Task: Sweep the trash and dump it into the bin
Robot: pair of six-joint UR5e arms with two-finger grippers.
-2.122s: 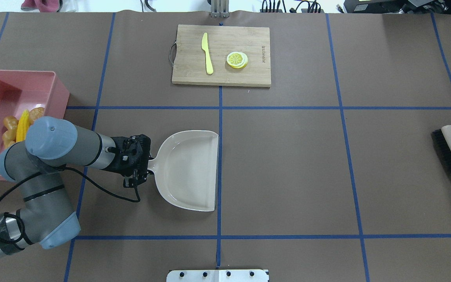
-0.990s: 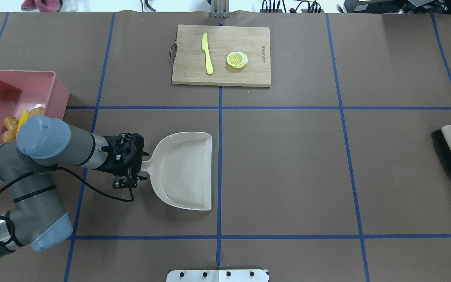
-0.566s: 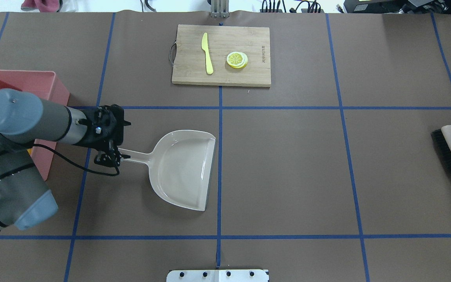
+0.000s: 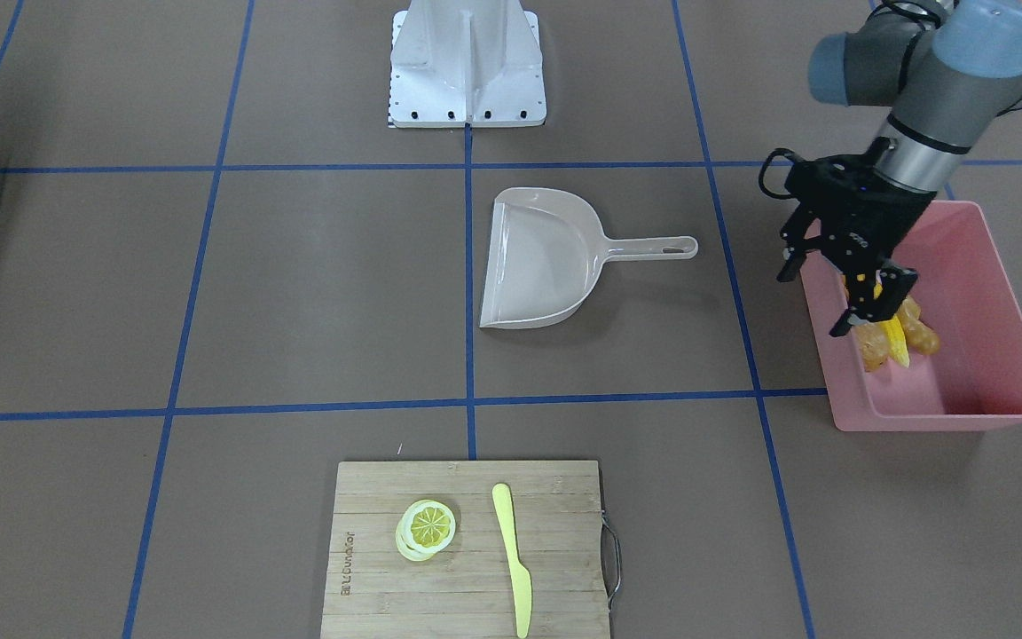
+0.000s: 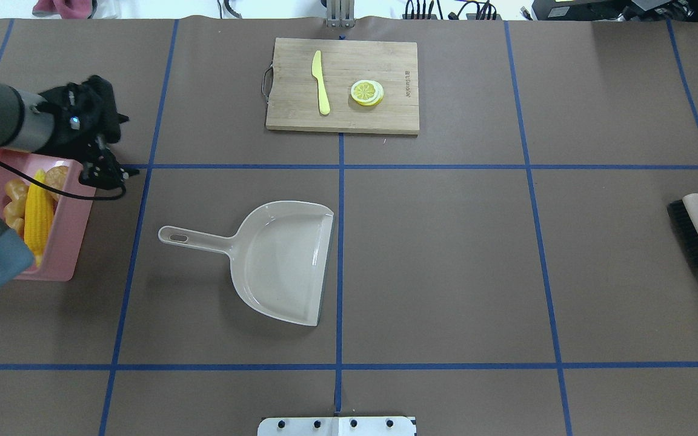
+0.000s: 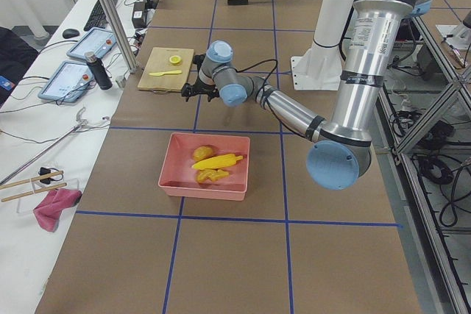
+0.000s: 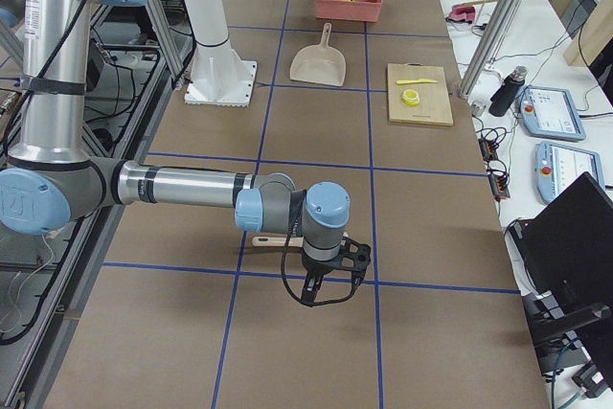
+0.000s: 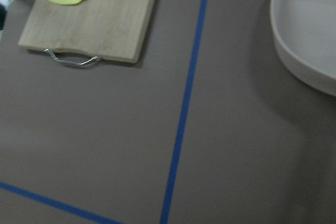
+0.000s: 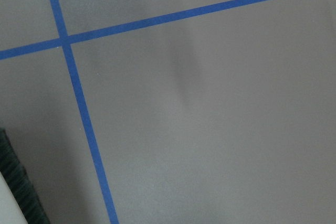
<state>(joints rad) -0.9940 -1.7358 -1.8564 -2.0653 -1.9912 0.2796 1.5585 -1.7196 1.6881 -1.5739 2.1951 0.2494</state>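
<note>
The pink bin point(image 5: 76, 242) stands at the table's left end and also shows in the front view point(image 4: 946, 415). In it lie the yellow corn cob point(image 5: 37, 209), the tan ginger root point(image 5: 14, 200) and the brown-orange potato point(image 5: 57, 177). My left gripper point(image 5: 109, 174) is open and empty. It hangs above the bin's inner edge, its fingers spread in the front view point(image 4: 817, 297). My right gripper point(image 7: 326, 289) shows only in the exterior right view, open and empty.
The beige dustpan point(image 5: 282, 266) lies empty mid-table, handle pointing at the bin. A black-bristled brush point(image 5: 697, 233) lies at the right edge. A wooden cutting board point(image 5: 343, 118) at the back holds a yellow knife point(image 5: 322, 82) and a lemon slice point(image 5: 367, 92).
My left gripper let go of the dustpan handle and moved back and left to the bin's edge. The dustpan stays on the table, slightly turned. The trash shows again in the bin.
</note>
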